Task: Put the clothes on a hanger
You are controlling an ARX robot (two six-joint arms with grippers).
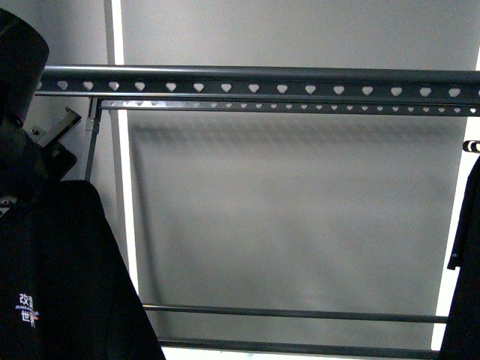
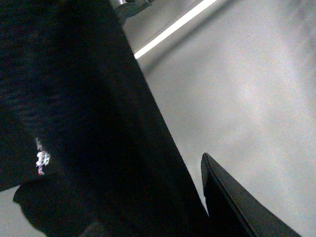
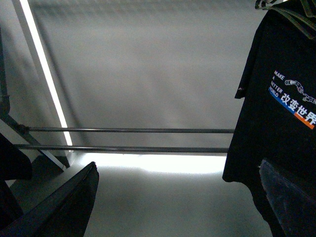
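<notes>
While my right gripper (image 3: 177, 165) stands wide apart with nothing between its fingers, I cannot tell how my left gripper (image 2: 180, 163) stands: only one finger (image 2: 237, 207) shows at the lower right of its wrist view, and black cloth covers the rest. In the front view the black T-shirt (image 1: 67, 277) fills the lower left, below the rack (image 1: 255, 81), which crosses the top of the frame with its row of heart-shaped holes. At the right edge hangs another black T-shirt (image 1: 466, 255).
</notes>
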